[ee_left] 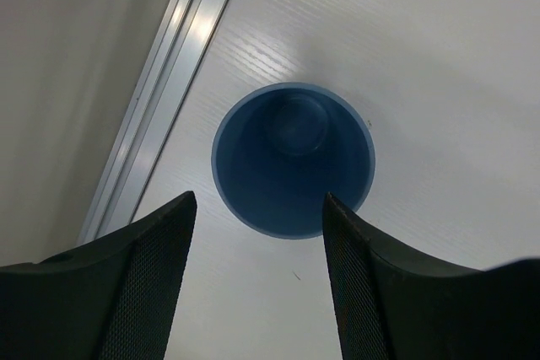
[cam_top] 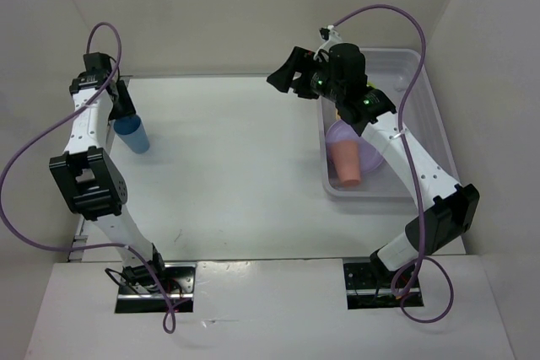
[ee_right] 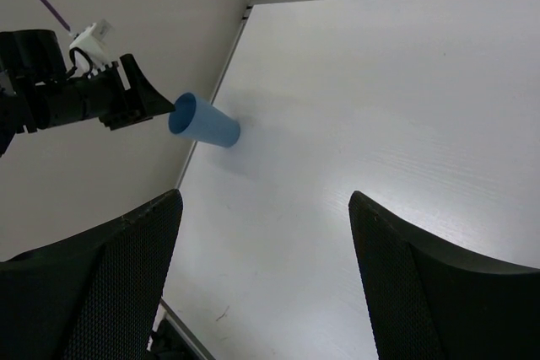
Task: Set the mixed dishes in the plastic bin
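Done: salmon-red plastic cup [cam_top: 347, 163], lavender round plate [cam_top: 342, 134] inside translucent plastic bin [cam_top: 439, 115] beside wide-open, empty right pincer [ee_right: 266, 200] | To do: blue plastic cup [ee_left: 293, 158] just under parted, empty left pincer [ee_left: 257, 198]

Shows smooth, satin-finish blue plastic on the cup [ee_left: 291, 158] and translucent, lightly glossy plastic on the bin [cam_top: 375, 190]. Presents a matt white table [ee_left: 422, 40] surface with fine wood-like grain, edged by a bright brushed-metal rail [ee_left: 169, 65]. Carries a matt black, finely cross-hatched texture on the left finger pads [ee_left: 143, 292].
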Robot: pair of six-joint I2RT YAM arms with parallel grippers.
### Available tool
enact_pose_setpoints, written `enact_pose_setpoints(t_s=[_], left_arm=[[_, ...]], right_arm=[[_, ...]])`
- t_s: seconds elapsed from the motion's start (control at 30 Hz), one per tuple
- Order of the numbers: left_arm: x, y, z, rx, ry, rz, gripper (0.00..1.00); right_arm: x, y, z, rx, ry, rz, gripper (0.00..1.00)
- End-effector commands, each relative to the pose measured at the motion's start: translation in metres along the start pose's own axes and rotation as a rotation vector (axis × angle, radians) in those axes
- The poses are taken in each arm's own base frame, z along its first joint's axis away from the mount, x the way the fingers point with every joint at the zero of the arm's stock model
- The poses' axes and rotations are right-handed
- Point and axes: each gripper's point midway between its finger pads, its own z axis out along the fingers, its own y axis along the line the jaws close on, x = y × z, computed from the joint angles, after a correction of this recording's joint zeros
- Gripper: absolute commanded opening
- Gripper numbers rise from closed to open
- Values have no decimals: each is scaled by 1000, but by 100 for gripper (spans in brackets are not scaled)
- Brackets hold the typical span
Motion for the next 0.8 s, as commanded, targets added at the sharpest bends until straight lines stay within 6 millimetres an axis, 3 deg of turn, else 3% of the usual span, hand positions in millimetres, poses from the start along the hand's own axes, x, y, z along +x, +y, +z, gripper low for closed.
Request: enact_pose_setpoints(t_s=[0.0,0.1,0.23,0.67,0.7,0.77], left_arm=[[-5,0,6,11,-13,5,69],[-3,6,11,-9,-3,-10,70],[2,26,19,-40,20,-54,61],[26,32,54,-47,113,-72,57],[28,32,57,-48,122,-71,54],[30,33,61,-40,134,-78,30]], right_arm=[[-13,15,-8,-45,-54,-34,85],[-13,15,-8,-45,-54,-34,85],[-13,15,-8,-45,-54,-34,85],[-12,19,-5,-68,-48,-27,85],[-12,19,-5,-68,-48,-27,85],[-10,17,-5,-62,-41,-35,85]])
